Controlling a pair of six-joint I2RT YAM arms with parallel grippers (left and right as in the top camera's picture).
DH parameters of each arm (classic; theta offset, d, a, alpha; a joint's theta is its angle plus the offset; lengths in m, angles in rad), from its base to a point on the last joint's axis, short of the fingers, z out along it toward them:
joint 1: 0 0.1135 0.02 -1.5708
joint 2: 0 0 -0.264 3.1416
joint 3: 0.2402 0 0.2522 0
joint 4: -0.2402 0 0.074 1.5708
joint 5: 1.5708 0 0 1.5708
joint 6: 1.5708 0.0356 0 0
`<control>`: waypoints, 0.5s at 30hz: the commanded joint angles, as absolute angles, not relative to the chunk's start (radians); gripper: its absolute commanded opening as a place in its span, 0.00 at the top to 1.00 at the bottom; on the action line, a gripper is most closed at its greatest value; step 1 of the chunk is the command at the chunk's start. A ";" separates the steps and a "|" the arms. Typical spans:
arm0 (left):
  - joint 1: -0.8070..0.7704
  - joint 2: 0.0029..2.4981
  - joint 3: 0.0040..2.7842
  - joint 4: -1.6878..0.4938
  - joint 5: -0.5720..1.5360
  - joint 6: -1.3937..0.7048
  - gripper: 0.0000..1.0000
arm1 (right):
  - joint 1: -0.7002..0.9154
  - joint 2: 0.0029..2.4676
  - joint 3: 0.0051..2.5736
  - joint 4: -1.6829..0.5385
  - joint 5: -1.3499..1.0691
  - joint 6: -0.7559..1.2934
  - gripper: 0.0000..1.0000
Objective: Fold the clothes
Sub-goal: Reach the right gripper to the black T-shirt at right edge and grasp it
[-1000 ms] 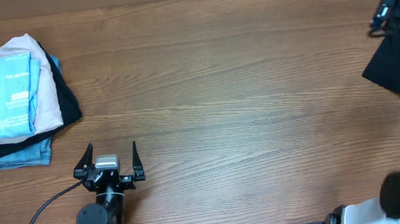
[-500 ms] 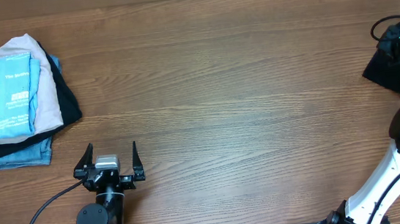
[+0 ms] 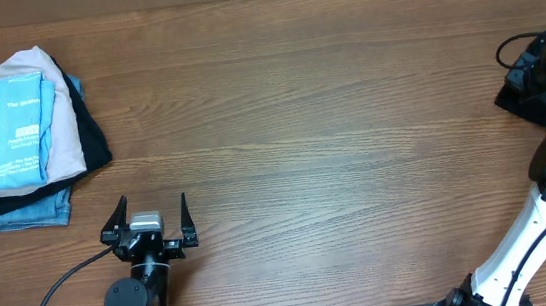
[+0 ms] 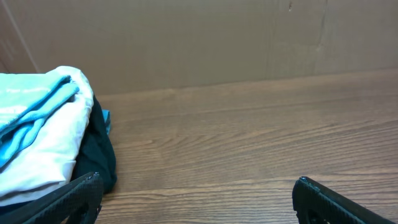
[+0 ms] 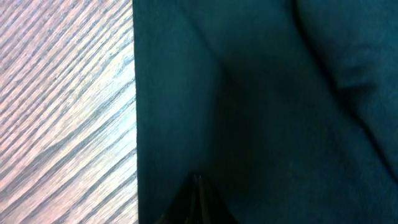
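A dark garment [image 3: 524,101] lies crumpled at the table's right edge and fills most of the right wrist view [image 5: 280,112]. My right gripper [image 3: 531,66] is down on it. Its fingers are pressed together [image 5: 199,182], touching the dark cloth next to the garment's straight left edge. At the far left sits a stack of folded clothes [image 3: 10,138], light blue on top, then pale pink, dark and denim blue. My left gripper [image 3: 152,198] rests near the front edge with its fingers spread wide and nothing between them [image 4: 198,180]. The stack [image 4: 43,137] lies ahead of it to the left.
The bare wooden tabletop [image 3: 300,120] stretches between the stack and the dark garment. A brown cardboard wall [image 4: 217,43] backs the table. A black cable [image 3: 55,289] trails from the left arm's base towards the front edge.
The right arm has come down onto the dark garment at the right edge, and its fingers have closed. The left arm and the stack have not moved.
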State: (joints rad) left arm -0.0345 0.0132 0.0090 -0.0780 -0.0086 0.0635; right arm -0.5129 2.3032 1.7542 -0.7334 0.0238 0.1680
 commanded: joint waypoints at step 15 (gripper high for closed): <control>-0.026 0.005 0.005 -0.077 -0.003 0.090 0.00 | 0.181 2.317 1.690 -0.700 -0.113 0.263 0.96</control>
State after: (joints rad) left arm -0.0345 0.0132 0.0090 -0.0780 -0.0086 0.0635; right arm 0.1322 2.2730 1.6951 -0.6933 -0.1158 0.2581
